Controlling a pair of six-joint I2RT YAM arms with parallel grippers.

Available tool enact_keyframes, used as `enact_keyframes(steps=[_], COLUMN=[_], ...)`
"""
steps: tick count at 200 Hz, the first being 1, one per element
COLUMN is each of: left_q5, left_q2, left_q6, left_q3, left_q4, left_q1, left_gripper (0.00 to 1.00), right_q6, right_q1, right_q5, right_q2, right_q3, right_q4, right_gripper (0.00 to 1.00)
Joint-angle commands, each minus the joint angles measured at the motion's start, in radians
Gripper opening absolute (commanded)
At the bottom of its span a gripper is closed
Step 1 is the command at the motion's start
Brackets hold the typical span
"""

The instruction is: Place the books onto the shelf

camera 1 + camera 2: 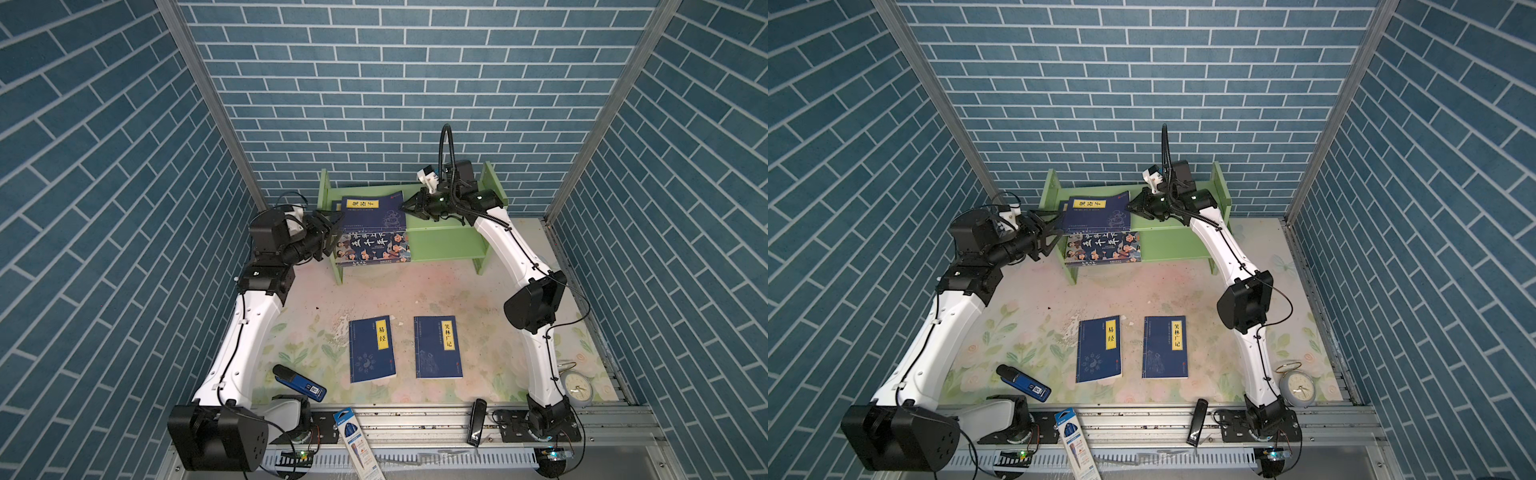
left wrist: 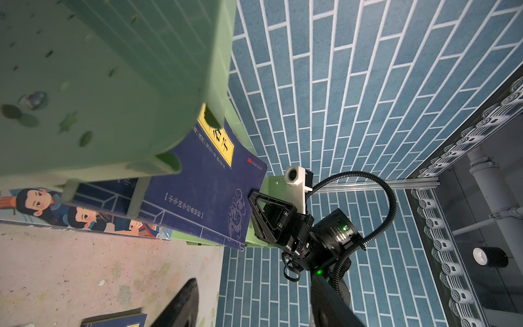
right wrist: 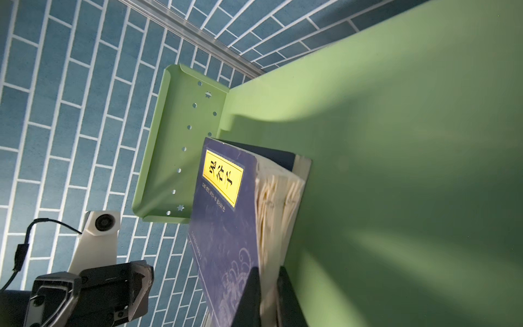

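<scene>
Now, at the shelf's [image 1: 440, 245] left end, our left gripper [image 1: 330, 230] hangs about half open and empty, just outside the side panel. Between both grippers the navy book [image 1: 372, 212] lies on the top tier, long axis along the shelf. Our right gripper [image 1: 402, 206] is pinched closed on its right edge, so we judge it the nearer arm.

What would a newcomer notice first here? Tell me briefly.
The green shelf at the back, where the right hand pinches a navy book on the top tier and the open left hand hovers at the shelf's left end. In front, two more books lie flat.
</scene>
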Motion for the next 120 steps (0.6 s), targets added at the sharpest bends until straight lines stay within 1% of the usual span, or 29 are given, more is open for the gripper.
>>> enact_keyframes(steps=[1,73,120], left_q5=[-0.005,-0.005,-0.005], left_q2=[-0.006,-0.006,-0.003], left_q6=[0.016,0.013,0.01], left_q3=[0.016,0.019,0.019], left_q4=[-0.006,-0.005,0.001], left_q1=[0.008,0.008,0.008], left_gripper=[0.65,0.65,0.65], right_q6=[-0.047,0.008,0.038], right_q1=[0.011,0.027,0.028], right_q5=[-0.028,-0.032,-0.009], right_q2=[-0.003,0.061,0.077], right_q3=[0.015,0.072,0.082], right_q4=[-0.007,0.038,0.059], right_gripper=[0.11,0.13,0.13])
